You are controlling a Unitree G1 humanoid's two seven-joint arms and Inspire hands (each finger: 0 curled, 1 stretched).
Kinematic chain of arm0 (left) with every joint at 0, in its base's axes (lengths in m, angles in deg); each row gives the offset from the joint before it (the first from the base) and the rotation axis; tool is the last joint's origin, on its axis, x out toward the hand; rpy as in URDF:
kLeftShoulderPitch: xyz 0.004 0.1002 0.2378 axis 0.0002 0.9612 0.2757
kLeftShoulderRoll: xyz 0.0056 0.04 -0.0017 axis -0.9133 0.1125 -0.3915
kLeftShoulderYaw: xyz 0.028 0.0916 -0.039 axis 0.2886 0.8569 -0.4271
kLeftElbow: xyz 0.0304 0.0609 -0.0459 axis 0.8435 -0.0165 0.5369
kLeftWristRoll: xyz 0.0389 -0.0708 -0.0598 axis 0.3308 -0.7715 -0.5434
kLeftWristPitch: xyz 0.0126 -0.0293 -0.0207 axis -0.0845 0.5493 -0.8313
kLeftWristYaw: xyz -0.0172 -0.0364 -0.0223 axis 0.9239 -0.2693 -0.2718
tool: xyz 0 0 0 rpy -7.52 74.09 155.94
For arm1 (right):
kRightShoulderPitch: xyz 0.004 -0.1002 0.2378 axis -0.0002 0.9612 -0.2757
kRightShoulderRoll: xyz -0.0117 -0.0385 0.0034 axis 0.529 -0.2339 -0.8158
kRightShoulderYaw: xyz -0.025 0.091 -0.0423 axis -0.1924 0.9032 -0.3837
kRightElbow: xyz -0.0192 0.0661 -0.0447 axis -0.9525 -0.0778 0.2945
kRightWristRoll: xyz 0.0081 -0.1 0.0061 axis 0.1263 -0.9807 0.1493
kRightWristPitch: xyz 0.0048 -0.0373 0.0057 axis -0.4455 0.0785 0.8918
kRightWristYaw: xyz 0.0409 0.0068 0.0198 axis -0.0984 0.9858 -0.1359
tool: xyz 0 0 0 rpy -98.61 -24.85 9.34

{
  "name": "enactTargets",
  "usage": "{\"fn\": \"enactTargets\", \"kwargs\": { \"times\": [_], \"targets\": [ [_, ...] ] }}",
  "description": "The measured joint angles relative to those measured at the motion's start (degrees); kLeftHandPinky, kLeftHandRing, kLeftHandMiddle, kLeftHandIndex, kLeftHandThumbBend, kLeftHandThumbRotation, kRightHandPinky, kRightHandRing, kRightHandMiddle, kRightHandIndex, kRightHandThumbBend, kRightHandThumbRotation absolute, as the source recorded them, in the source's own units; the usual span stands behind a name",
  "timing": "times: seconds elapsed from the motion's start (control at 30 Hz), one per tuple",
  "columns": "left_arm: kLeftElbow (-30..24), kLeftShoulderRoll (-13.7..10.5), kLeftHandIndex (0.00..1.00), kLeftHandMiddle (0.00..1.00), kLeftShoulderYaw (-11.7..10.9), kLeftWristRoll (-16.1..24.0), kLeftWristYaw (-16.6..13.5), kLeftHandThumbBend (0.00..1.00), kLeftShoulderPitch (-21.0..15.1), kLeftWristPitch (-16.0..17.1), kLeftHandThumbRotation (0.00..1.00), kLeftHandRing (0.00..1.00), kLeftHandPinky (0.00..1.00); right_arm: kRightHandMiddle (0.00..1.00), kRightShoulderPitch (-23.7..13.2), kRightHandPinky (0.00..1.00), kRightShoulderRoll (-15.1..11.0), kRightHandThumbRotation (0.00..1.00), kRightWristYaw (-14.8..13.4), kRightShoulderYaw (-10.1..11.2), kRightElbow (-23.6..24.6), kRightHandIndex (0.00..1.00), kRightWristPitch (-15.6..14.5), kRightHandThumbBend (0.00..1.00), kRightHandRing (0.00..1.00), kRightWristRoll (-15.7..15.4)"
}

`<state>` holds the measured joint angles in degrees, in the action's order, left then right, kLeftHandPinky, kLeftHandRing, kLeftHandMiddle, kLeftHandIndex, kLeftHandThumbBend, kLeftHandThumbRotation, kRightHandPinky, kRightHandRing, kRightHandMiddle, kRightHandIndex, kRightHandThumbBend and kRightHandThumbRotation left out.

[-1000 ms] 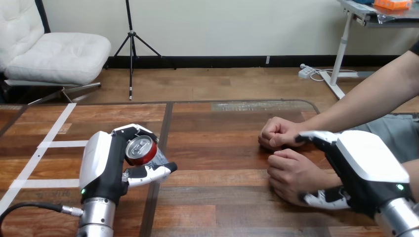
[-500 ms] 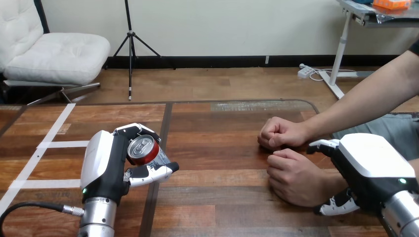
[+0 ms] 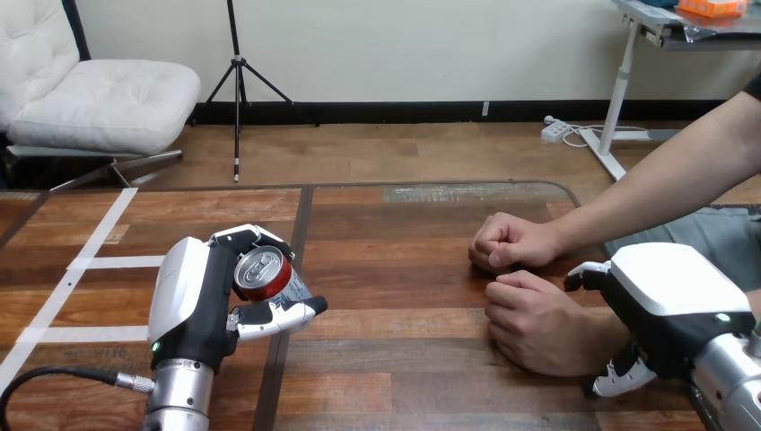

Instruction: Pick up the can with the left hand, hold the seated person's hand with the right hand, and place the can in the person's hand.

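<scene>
A red can (image 3: 262,274) with a silver top sits tilted in my left hand (image 3: 190,303), whose fingers and thumb curl round it just above the table's left half. The person's two hands rest on the table at the right: a far fist (image 3: 505,241) and a nearer hand (image 3: 531,321), knuckles up. My right hand (image 3: 671,303) lies over the nearer hand's wrist. Its fingers (image 3: 588,270) reach past the wrist's far side and its thumb (image 3: 617,381) shows at the near side. They stand wide apart and do not clasp the wrist.
White tape strips (image 3: 99,262) mark the wooden table (image 3: 395,296) at the left. The person's forearm (image 3: 664,184) comes in from the upper right. Bare tabletop lies between the can and the person's hands.
My right hand has drawn back to the right, off the person's hands, and now sits over the nearer wrist. My left hand with the can has barely shifted.
</scene>
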<state>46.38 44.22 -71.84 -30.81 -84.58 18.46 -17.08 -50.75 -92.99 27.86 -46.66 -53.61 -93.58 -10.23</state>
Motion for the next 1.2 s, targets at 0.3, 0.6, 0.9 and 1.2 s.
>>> {"fn": "enactTargets", "kwargs": {
  "times": [0.3, 0.6, 0.9, 1.2],
  "targets": [
    [0.0, 0.0, 0.48, 0.46, 0.0, -0.01, 0.01, 0.69, 0.0, 0.02, 0.0, 0.39, 0.32, 0.8, -1.49, 0.78, -0.02, 0.02, 1.53, -0.92, -0.03, 0.78, -0.52, 0.89, 0.8, -2.19],
    [0.0, 0.0, 0.48, 0.46, 0.0, -0.03, 0.09, 0.69, 0.01, 0.03, 0.0, 0.39, 0.32, 0.79, -2.84, 0.78, -0.22, 0.02, 1.96, -2.18, -0.6, 0.78, -0.66, 0.88, 0.79, -4.54],
    [0.0, -0.03, 0.48, 0.46, -0.01, -0.03, 0.11, 0.68, 0.05, 0.03, 0.0, 0.39, 0.32, 0.8, -3.8, 0.78, -0.28, 0.0, 3.09, -2.66, -1.39, 0.78, -1.61, 0.86, 0.8, -6.51],
    [0.0, -0.04, 0.48, 0.46, -0.01, -0.03, 0.11, 0.69, 0.13, 0.03, 0.0, 0.39, 0.32, 0.82, -4.46, 0.79, -0.32, 0.02, 5.57, -3.84, -2.06, 0.8, -3.6, 0.83, 0.82, -9.18]
  ]
}}
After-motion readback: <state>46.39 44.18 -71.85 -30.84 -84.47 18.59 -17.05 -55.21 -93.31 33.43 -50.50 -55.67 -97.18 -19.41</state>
